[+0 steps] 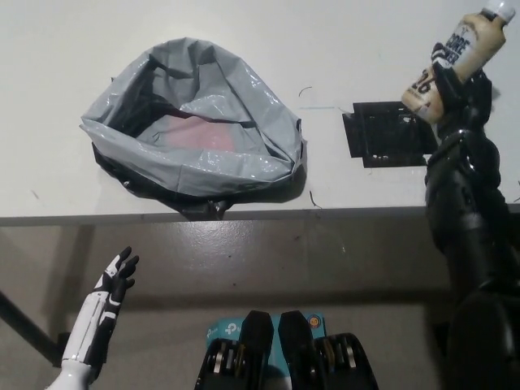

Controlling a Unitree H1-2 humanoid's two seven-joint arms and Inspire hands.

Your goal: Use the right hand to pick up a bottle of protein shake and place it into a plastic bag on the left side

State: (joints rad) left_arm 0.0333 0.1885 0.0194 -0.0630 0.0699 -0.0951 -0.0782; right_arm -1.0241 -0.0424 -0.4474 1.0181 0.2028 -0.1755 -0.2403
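The black right hand (461, 93) grips the protein shake bottle (452, 58) above the surface (366, 49), right of the grey plastic bag (195, 130), while the white left hand (114, 280) rests low, fingers apart.

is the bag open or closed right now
Open. The grey plastic bag lies on the white table with its mouth spread wide, rim rolled back, and the pinkish inside visible.

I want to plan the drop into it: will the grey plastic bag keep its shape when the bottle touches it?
Probably not. The plastic bag looks thin and crinkled, so its rim would likely fold under the bottle held in the right hand. It seems light, so it may slide on the smooth table. Its mouth gapes open now.
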